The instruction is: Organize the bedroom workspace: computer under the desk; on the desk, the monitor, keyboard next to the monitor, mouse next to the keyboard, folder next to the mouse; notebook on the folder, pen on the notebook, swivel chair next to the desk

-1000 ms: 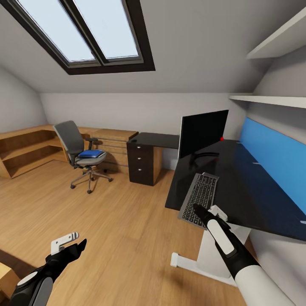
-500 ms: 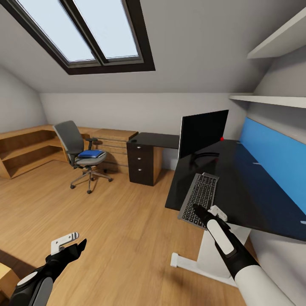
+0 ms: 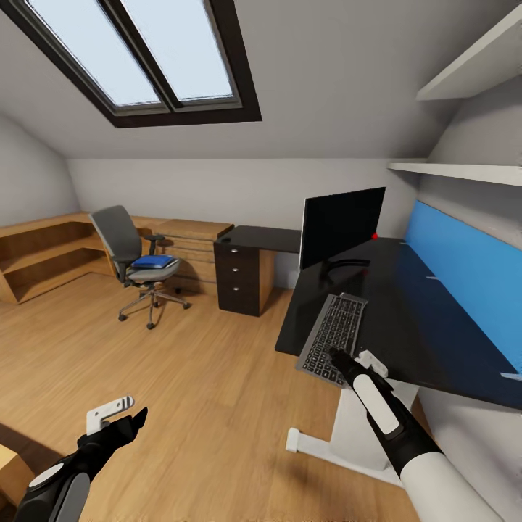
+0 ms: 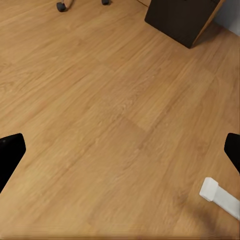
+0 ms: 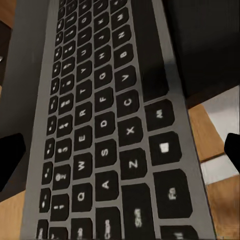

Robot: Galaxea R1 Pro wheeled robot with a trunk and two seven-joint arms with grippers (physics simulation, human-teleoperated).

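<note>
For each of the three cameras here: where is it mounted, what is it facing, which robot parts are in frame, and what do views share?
Head view: high on the robot, facing the desk, monitor and swivel chair; both arms show, left gripper and right gripper.
Left wrist view: looks down at the wood floor; dark fingertips at the edges.
Right wrist view: close over the keyboard.
Shared: the keyboard, in head and right wrist views.
</note>
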